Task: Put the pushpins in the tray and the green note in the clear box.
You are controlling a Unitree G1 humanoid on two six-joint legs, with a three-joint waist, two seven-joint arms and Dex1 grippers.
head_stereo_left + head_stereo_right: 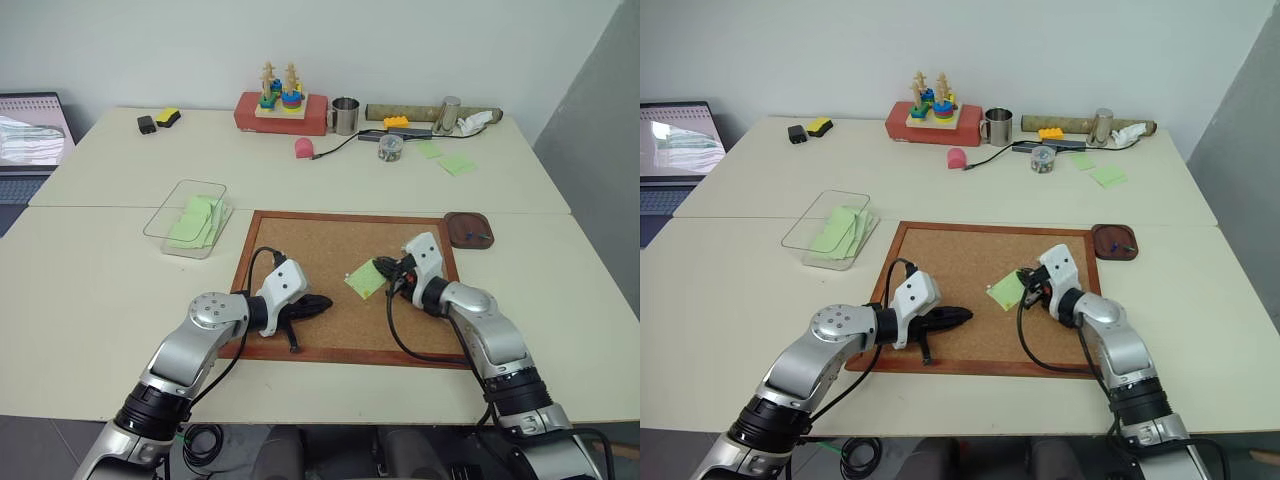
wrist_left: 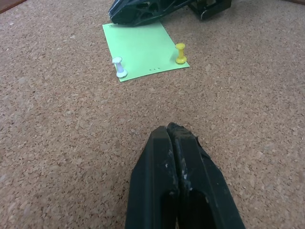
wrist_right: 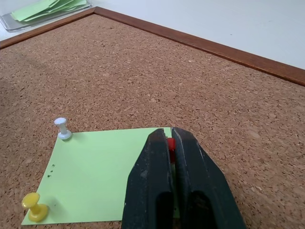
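The green note (image 3: 95, 176) lies on the cork board (image 1: 300, 240), pinned at its corners. A yellow pushpin (image 3: 32, 206) and a white one (image 3: 62, 129) stand upright in two corners. My right gripper (image 3: 170, 138) is shut on the red pushpin (image 3: 170, 145) at a third corner, and the head shows between the fingertips. My left gripper (image 2: 167, 131) is shut on nothing, low over the bare cork a short way left of the note. The dark brown tray (image 1: 452, 232) sits just off the board's far right corner. The clear box (image 1: 160, 215), left of the board, holds green notes.
A laptop (image 1: 30, 140) is at the far left. Along the table's back stand a red toy block (image 1: 280, 110), a metal cup (image 1: 345, 115), a small round jar (image 1: 390, 147), cables and loose green notes (image 1: 455, 163). A black cable loops beside each wrist.
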